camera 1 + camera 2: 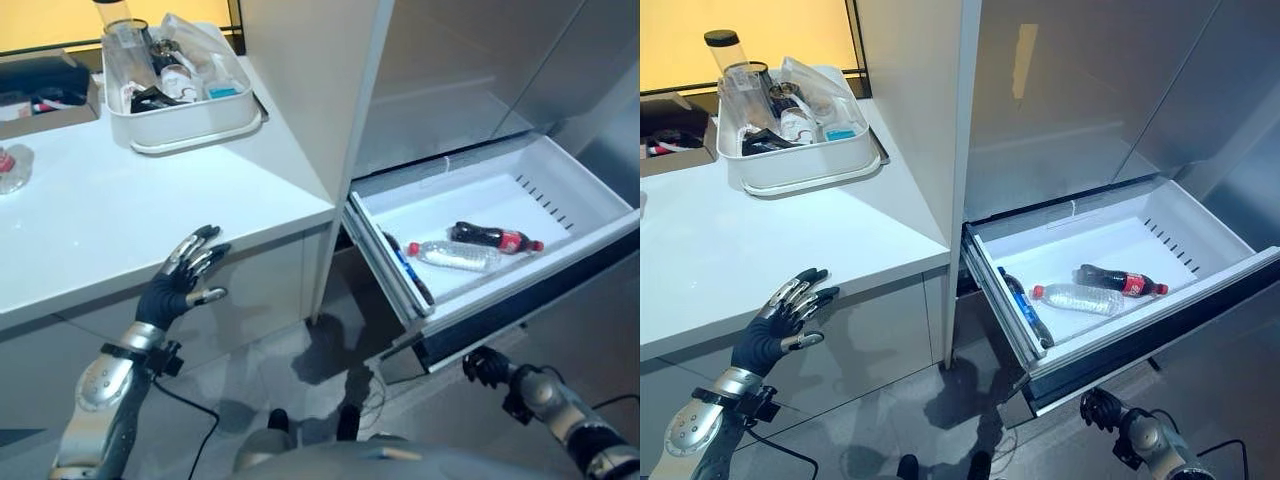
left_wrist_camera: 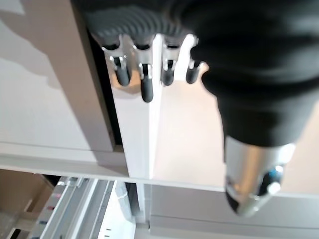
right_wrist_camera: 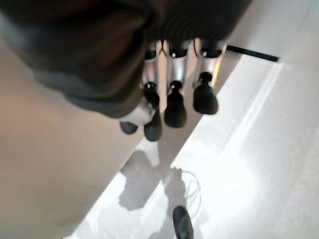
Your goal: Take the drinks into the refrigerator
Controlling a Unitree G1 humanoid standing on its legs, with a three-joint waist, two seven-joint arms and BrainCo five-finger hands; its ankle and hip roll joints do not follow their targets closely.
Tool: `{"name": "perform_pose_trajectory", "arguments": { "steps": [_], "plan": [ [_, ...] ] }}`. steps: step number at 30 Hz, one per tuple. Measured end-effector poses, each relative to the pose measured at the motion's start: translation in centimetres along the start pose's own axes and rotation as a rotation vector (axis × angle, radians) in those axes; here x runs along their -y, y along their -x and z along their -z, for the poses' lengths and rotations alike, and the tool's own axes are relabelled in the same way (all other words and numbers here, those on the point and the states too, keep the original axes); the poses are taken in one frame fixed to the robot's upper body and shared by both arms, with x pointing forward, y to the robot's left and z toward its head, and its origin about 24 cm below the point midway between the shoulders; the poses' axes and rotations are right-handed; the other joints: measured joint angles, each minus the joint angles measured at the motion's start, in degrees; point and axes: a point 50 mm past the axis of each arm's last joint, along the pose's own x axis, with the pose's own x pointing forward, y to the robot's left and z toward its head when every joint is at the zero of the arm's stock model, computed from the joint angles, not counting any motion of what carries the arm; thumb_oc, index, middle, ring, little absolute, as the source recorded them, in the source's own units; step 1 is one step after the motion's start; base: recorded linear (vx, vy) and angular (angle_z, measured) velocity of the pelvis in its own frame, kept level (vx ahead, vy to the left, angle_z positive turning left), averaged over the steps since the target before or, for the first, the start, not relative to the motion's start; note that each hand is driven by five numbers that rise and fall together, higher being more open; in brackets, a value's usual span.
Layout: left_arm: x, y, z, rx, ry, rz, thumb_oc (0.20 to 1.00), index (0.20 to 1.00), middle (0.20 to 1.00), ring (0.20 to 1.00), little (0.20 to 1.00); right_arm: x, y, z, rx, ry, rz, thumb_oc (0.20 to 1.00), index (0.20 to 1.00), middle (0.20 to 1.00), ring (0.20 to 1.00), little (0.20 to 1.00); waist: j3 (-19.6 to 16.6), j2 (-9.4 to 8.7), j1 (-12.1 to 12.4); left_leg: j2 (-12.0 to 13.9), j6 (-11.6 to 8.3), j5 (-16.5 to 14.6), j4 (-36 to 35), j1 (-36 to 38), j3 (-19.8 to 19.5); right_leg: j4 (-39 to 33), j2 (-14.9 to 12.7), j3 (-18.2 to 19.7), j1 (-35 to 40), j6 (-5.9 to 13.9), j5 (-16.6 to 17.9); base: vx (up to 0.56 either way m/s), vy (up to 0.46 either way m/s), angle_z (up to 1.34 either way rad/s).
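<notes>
white counter (image 1: 90, 230) is seen beside a tall refrigerator (image 1: 1080, 90), and a tub (image 1: 190, 120) of clutter is set on it. three bottles, a cola bottle (image 1: 495, 238), a water bottle (image 1: 455, 255) and a dark bottle (image 1: 408, 268), are laid in the pulled-out drawer (image 1: 540, 185). the left hand (image 1: 185, 275) is held empty at the counter's edge, fingers spread. the right hand (image 1: 487, 366) is held low under the drawer front, fingers curled on nothing.
</notes>
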Motion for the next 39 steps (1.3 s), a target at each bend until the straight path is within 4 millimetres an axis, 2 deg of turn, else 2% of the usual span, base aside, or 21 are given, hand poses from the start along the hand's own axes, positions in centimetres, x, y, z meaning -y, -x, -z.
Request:
{"name": "perform_pose_trajectory", "arguments": {
  "steps": [2,6,10,15,17,19,21,24,25,27,30,32,34,39],
  "plan": [
    [0.0,0.0,0.0,0.001,0.002,0.0,1.0,1.0,1.0,1.0,1.0,1.1,0.1,0.1,-0.008,0.024,0.022,0.2,0.2,0.2,0.2,0.2,0.3,0.39,0.9,0.0,0.03,0.1,0.0,0.0,-0.1,0.0,0.0,-0.1,0.0,0.0,0.0,0.0,-0.007,0.02],
    [0.2,0.0,0.1,0.001,0.014,0.006,1.0,1.0,1.0,1.0,1.0,3.0,-0.3,-0.2,-0.028,0.066,0.054,0.2,0.2,0.2,0.2,0.2,0.5,0.62,1.1,-0.1,0.02,0.3,0.0,-0.4,-0.7,0.0,-0.1,-0.7,-0.1,0.0,0.0,-0.02,-0.013,0.08],
    [0.5,0.0,0.3,-0.003,0.052,0.016,1.0,1.0,1.0,1.0,1.0,5.5,-0.8,-2.1,0.001,0.123,0.098,0.2,0.2,0.2,0.2,0.2,0.9,0.6,1.5,-0.1,0.0,0.6,0.0,-0.9,-0.9,0.0,-0.1,-0.9,-0.4,-0.02,0.0,-0.02,-0.01,0.02],
    [0.7,-0.2,0.3,0.008,0.092,0.023,1.0,1.0,1.0,1.0,1.0,10.2,-1.3,-5.2,0.019,0.188,0.182,0.2,0.2,0.2,0.2,0.2,1.7,0.79,2.3,0.0,-0.13,0.5,0.1,-1.8,-1.1,0.0,0.0,-1.3,-0.7,-0.08,0.1,-0.01,-0.008,0.03],
    [0.7,-0.6,0.0,0.026,0.093,0.029,1.0,1.0,1.0,1.0,1.0,13.5,-0.9,-7.6,0.07,0.175,0.28,0.2,0.2,0.2,0.2,0.2,2.3,1.02,2.7,0.0,-0.29,1.2,0.2,-3.0,-2.4,0.0,-0.1,-2.5,-1.6,-0.13,0.1,-0.03,-0.016,0.26],
    [0.8,-0.8,0.0,0.035,0.102,0.021,1.0,1.0,1.0,1.0,1.0,15.1,-0.7,-9.9,0.145,0.126,0.355,0.2,0.2,0.2,0.2,0.2,2.8,1.4,3.1,0.1,-0.5,1.7,0.1,-3.1,-2.9,0.0,0.0,-2.9,-1.7,-0.18,0.1,0.0,0.003,0.17],
    [1.1,-1.1,0.1,0.037,0.112,0.026,1.0,1.0,1.0,1.0,1.0,15.6,-0.6,-12.1,0.259,0.011,0.435,0.2,0.2,0.2,0.2,0.2,3.2,1.92,4.2,0.2,-0.61,1.7,0.2,-3.1,-3.2,0.0,0.1,-3.2,-1.7,-0.19,0.1,0.02,0.01,0.08],
    [1.2,-1.4,0.0,0.047,0.114,0.028,1.0,1.0,1.0,1.0,1.0,14.7,-1.0,-15.0,0.373,-0.011,0.428,0.2,0.2,0.2,0.2,0.2,3.6,2.5,5.2,0.2,-0.69,1.7,0.2,-3.5,-3.8,0.0,0.1,-3.9,-1.7,-0.18,0.1,0.03,0.008,0.17],
    [1.3,-1.6,-0.2,0.057,0.114,0.03,1.0,1.0,1.0,1.0,1.0,13.9,-1.0,-15.4,0.41,-0.014,0.417,0.2,0.2,0.2,0.2,0.2,3.7,2.56,6.0,0.2,-0.69,1.8,0.3,-3.8,-4.1,0.0,0.1,-4.0,-1.8,-0.24,0.1,0.01,-0.004,0.23],
    [1.1,-1.4,-0.1,0.052,0.11,0.014,1.0,1.0,1.0,1.0,1.0,11.1,-1.2,-14.9,0.452,-0.061,0.37,0.2,0.2,0.2,0.2,0.2,3.7,2.37,6.9,0.0,-0.67,1.8,0.4,-3.8,-4.8,0.0,0.0,-4.0,-1.4,-0.14,0.0,0.02,0.0,0.25],
    [1.0,-1.5,-0.3,0.055,0.092,0.011,1.0,1.0,1.0,1.0,1.0,9.1,-1.4,-12.4,0.406,-0.111,0.332,0.2,0.2,0.2,0.2,0.2,4.1,1.71,7.3,-0.5,-0.52,1.9,0.1,-3.8,-5.0,0.0,-0.5,-4.0,-1.4,-0.28,-0.2,0.02,0.007,0.11],
    [0.8,-1.4,-0.4,0.059,0.084,-0.001,1.0,1.0,1.0,1.0,1.0,6.6,-1.6,-9.5,0.328,-0.167,0.297,0.2,0.2,0.2,0.2,0.2,4.4,0.09,7.0,-0.7,-0.38,1.8,0.1,-3.6,-4.8,0.0,-0.7,-3.9,-1.2,-0.05,-0.3,0.0,0.0,0.0],
    [0.4,-1.4,-0.5,0.066,0.076,-0.023,1.0,1.0,1.0,1.0,1.0,4.9,-1.5,-7.8,0.282,-0.193,0.266,0.2,0.2,0.2,0.2,0.2,4.7,-1.08,6.6,-0.7,-0.27,1.7,0.1,-3.5,-4.5,0.0,-0.8,-3.7,-1.1,-0.01,-0.4,0.01,0.024,-0.1],
    [0.0,-1.0,-0.6,0.068,0.047,-0.061,1.0,1.0,1.0,1.0,1.0,1.7,-1.0,-5.8,0.245,-0.27,0.231,0.2,0.2,0.2,0.2,0.2,4.8,-2.32,3.3,-0.7,0.04,1.4,0.0,-2.3,-2.6,0.0,-0.8,-1.6,-0.8,0.23,-0.5,0.0,0.041,-0.2]
  ]
}}
